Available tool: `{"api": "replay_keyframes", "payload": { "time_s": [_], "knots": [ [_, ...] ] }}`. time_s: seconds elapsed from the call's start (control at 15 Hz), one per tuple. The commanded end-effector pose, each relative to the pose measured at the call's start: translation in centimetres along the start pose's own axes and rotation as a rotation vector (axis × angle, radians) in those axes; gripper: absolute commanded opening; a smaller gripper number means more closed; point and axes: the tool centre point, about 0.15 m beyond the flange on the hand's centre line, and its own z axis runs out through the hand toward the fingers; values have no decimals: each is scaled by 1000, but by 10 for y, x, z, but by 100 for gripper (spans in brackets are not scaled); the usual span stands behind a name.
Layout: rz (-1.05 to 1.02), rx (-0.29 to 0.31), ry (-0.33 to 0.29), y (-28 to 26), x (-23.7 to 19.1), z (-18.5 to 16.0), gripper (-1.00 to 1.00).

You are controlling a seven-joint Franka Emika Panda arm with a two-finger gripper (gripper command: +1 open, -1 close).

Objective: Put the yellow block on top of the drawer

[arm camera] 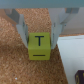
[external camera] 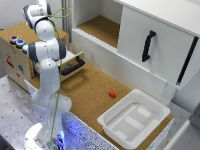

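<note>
In the wrist view my gripper point(arm camera: 40, 40) is shut on the yellow block point(arm camera: 40, 47), which bears a black "T" on its upper face. One finger stands on each side of the block. Brown cork surface lies under it, and I cannot tell whether the block touches it. In the exterior view the drawer point(external camera: 71, 64), pale-fronted with a black bar handle, stands pulled out of the low brown wooden box point(external camera: 15, 60). The arm point(external camera: 46, 50) rises above that box and hides the gripper and block in this view.
A small red block point(external camera: 112, 93) lies on the cork table. A white bin point(external camera: 134, 117) stands at the exterior view's lower right. A big white cabinet with a black handle point(external camera: 148, 45) stands behind. Small red, blue and pale cyan buttons sit on the box top.
</note>
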Motion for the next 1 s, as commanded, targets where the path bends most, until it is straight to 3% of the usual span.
{"api": "replay_keyframes", "payload": {
  "time_s": [0.0,0.2,0.53,0.73,0.93],
  "knots": [
    [-38,10,20,0,-4,-36,100],
    [-109,16,45,1,-11,-48,100],
    [-409,80,40,-5,-14,-50,100],
    [-596,87,-26,-13,-3,-49,100],
    [-822,132,-46,-21,3,-57,100]
  ]
}}
